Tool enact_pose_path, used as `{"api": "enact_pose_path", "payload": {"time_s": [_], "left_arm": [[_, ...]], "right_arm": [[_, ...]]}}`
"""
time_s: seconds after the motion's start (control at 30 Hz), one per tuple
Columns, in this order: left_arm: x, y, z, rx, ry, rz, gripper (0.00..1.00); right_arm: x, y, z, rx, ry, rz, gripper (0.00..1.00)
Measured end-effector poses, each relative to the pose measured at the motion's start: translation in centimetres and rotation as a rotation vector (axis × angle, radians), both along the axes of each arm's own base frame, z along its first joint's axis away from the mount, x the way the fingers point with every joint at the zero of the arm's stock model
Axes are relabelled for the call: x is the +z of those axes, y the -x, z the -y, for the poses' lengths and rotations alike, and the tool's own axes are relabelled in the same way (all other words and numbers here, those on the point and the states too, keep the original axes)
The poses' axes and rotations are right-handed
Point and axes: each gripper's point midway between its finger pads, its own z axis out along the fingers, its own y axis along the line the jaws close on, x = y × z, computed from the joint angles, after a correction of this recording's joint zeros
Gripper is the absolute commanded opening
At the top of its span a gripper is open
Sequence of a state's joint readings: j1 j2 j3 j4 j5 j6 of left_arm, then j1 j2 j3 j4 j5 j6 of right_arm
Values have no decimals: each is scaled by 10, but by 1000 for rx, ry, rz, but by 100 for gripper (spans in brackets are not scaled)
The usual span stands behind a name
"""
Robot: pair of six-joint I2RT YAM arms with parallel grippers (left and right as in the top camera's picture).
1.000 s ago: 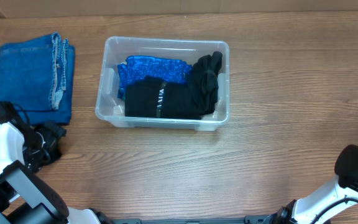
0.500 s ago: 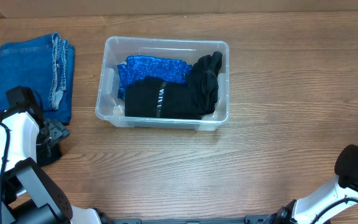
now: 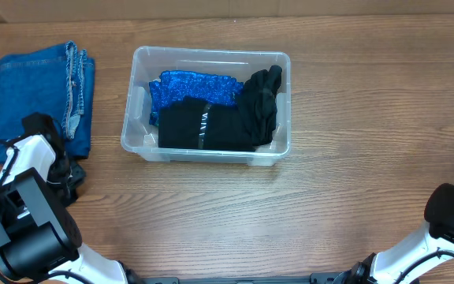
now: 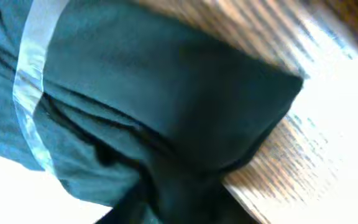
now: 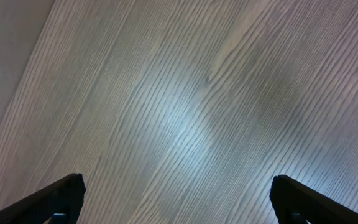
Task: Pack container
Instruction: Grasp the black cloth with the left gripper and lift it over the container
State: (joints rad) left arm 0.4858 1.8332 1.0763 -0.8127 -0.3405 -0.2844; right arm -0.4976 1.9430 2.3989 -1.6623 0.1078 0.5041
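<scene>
Left side: we've brought the left gripper (image 3: pixel 64 169) down onto the jeans (image 3: pixel 38 91) at their near edge | cloth fills its wrist view, can't tell if it's clamped | right gripper (image 5: pixel 179 202) gapes empty | container (image 3: pixel 211 53) sits just right of the jeans, part packed; jeans look next.

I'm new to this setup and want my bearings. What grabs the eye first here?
The clear container sits mid-table, already holding a shiny blue garment and black clothes. Left of it lies a folded pair of blue jeans, with the left arm down at its near corner.
</scene>
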Motion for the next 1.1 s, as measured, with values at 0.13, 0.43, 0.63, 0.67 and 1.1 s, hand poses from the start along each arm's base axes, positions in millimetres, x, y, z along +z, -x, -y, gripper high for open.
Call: {"api": "enact_pose_path", "payload": {"time_s": [0.13, 0.43, 0.63, 0.67, 1.1], "left_arm": [[0, -2, -1, 1, -5, 8, 4], [61, -33, 16, 5, 169, 49, 4], [155, -69, 37, -50, 261, 175, 4], [170, -76, 42, -73, 264, 204, 4], [342, -135, 160, -556, 201, 616, 4]], "right_arm": [[0, 0, 0, 0, 0, 0, 100], [0, 0, 0, 0, 0, 0, 100], [0, 0, 0, 0, 0, 0, 100], [0, 0, 0, 1, -1, -1, 100], [0, 0, 0, 0, 0, 0, 100]]}}
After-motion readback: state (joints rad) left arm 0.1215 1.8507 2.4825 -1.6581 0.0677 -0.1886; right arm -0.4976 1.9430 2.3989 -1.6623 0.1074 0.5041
